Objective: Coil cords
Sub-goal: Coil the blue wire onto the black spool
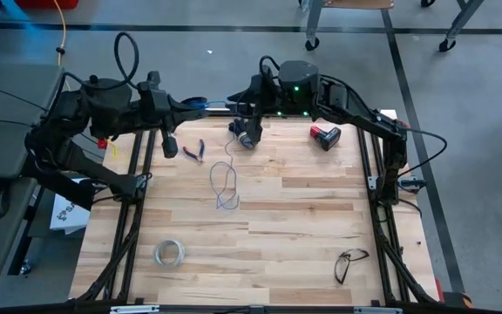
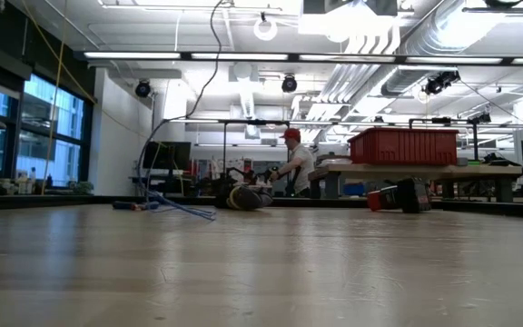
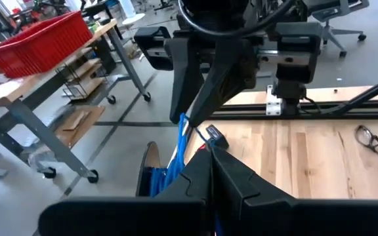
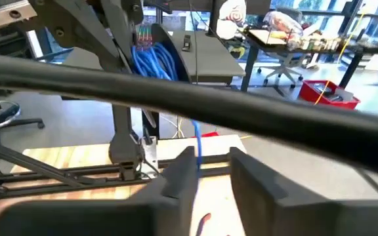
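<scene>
Your left gripper (image 1: 200, 105) sits at the far edge of the pale wooden slatted bench (image 1: 303, 218), left of centre, with its fingers pressed together on a bundle of bright blue cord (image 3: 176, 172) that shows between them in the left wrist view; that grip seems meant to anchor one end so the rest can be gathered against it. Your right gripper (image 1: 247, 138) is high over the bench just inside the far edge, near the middle, and in its own wrist view the two dark fingers (image 4: 176, 177) stand slightly apart with a thin blue strand (image 4: 197, 147) running up between them, so it looks to be either just letting go or about to pinch; I cannot tell whether it touches the strand. The long, very thin bluish-grey wire (image 1: 224, 185) lies in a loose loop on the bench, toward the middle and a little nearer you than the right gripper, and is not yet coiled. The spool of blue cord is up at the left gripper. Away from the work lie small pliers with blue and red handles (image 1: 195, 150) near the left gripper, a red and black battery-like block (image 1: 325, 136) toward the far right corner, a whitish ring of tape (image 1: 170, 253) near the near left corner, and dark-framed glasses (image 1: 349, 263) near the near right corner.
</scene>
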Available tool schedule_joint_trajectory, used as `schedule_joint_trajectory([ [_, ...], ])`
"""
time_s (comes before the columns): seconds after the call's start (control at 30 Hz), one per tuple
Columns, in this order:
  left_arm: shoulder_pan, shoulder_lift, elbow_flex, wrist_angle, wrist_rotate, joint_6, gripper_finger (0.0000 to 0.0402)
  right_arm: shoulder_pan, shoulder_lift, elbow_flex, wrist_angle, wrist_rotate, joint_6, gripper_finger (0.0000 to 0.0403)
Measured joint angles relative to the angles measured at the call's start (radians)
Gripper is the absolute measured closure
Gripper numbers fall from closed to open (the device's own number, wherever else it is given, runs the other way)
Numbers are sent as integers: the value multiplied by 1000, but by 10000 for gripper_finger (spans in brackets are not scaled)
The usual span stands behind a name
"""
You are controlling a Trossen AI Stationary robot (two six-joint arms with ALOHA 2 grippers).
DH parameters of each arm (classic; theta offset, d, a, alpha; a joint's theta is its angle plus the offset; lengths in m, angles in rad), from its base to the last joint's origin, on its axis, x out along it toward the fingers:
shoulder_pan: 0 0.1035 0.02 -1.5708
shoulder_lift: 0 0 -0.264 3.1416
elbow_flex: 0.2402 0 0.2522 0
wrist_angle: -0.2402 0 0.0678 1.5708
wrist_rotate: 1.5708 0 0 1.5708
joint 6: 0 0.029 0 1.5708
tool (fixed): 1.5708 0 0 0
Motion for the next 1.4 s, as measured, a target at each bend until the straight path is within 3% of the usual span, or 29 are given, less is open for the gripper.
schedule_joint_trajectory([
  [0.2,0,-8,0,13,2,25,401,8,-13,0,-55,34,28,234],
  [0.33,0,-11,0,46,-6,82,401,8,-22,0,-140,48,31,205],
  [0.57,13,-10,0,189,-7,140,401,5,-23,0,-201,-19,106,202],
  [0.9,13,-9,0,212,-8,141,401,-17,-23,0,-198,-188,181,202],
  [1.4,13,-4,0,330,-8,183,401,-33,-23,0,-201,-195,131,202],
])
